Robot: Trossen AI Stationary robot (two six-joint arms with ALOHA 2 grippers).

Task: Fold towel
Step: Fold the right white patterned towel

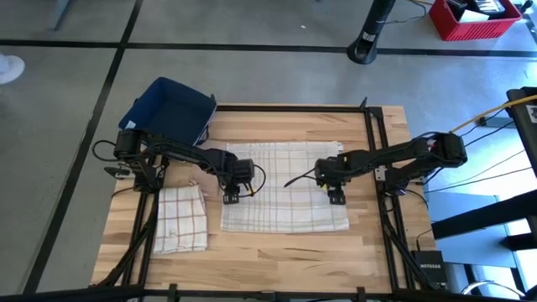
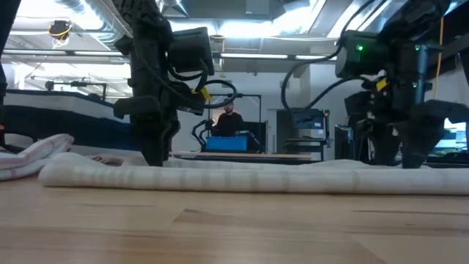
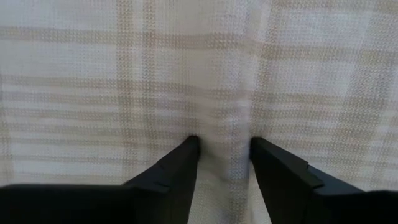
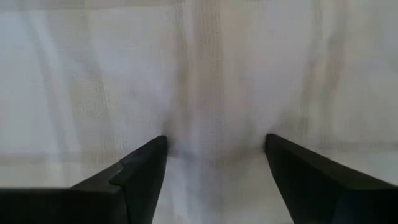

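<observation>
Both claws pressed on the towel point(image 1: 285, 189), left gripper point(image 1: 231, 198) at 9 o'clock narrow w/ cloth between, right gripper point(image 1: 336, 199) at 3 wide; I'd pinch evenly before lifting.

— What sort of place is this?
— A robotics lab or workshop: the wooden table point(image 1: 277, 243) stands on bare concrete floor point(image 1: 252, 75) marked with dark lines.
— And beyond the table?
— Exposed ceiling ducts point(image 2: 80, 26), strip lights, a person point(image 2: 229, 117) at a bench (facing equipment), and a red crate point(image 1: 474, 21).
</observation>
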